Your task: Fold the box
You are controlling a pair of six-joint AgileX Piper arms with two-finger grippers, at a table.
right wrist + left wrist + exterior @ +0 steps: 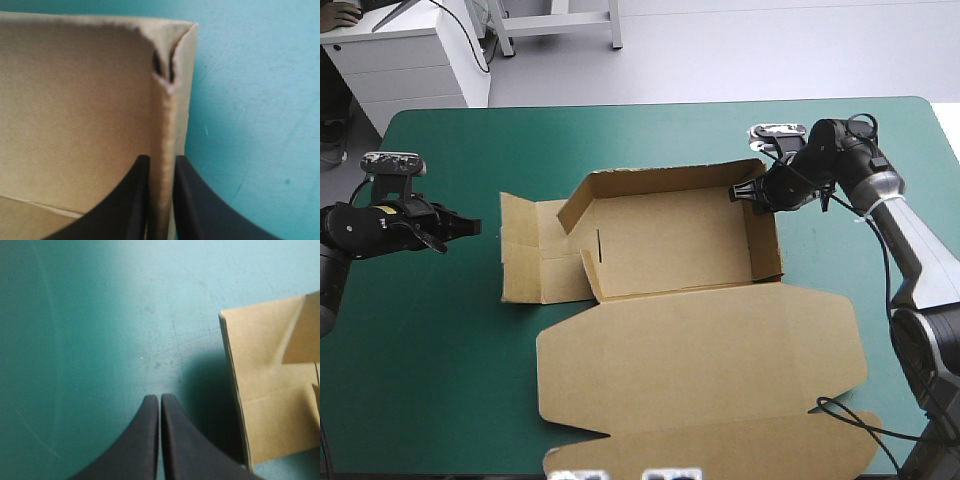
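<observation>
The brown box (670, 240) lies mid-table as an open tray. Its far and right walls stand up, its left flap (520, 250) lies flat, and its lid (700, 365) spreads flat toward the near edge. My right gripper (740, 192) is at the right wall's far corner. In the right wrist view it is opening on that wall's top edge (161, 160), one finger inside the box (75, 110) and one outside. My left gripper (473, 226) hovers shut and empty over the teal-green cover, left of the flat flap. In its own view the gripper (159, 399) points past the flap's corner (270, 390).
Bare teal-green cover (430, 340) stretches left of the box and along the far edge (650, 130). A white cabinet (410, 60) stands beyond the table's far left corner. The lid's tuck flap (720, 450) reaches the near edge.
</observation>
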